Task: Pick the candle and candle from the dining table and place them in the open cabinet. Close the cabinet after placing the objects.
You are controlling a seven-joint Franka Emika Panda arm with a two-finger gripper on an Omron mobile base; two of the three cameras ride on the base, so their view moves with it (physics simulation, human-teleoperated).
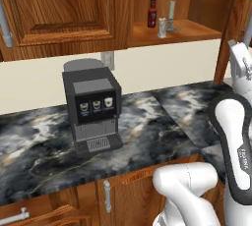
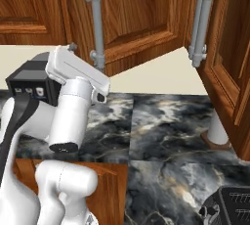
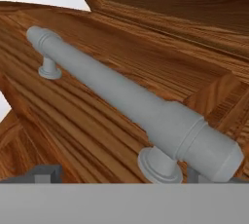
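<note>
Both candles [image 1: 166, 19] stand on the open cabinet [image 1: 177, 31] shelf, at 1 o'clock in my left base view. My tool [image 3: 116, 175], fully open and empty, straddles the door handle [image 3: 131, 103]. Only closing remains.

Right before the pincer [image 3: 116, 177], the cabinet door's silver bar handle [image 3: 131, 103] blocks the way, its near mount [image 3: 158, 164] between the spread tips. Behind the handle the raised-panel door [image 3: 97, 135] closes off the way ahead.
</note>
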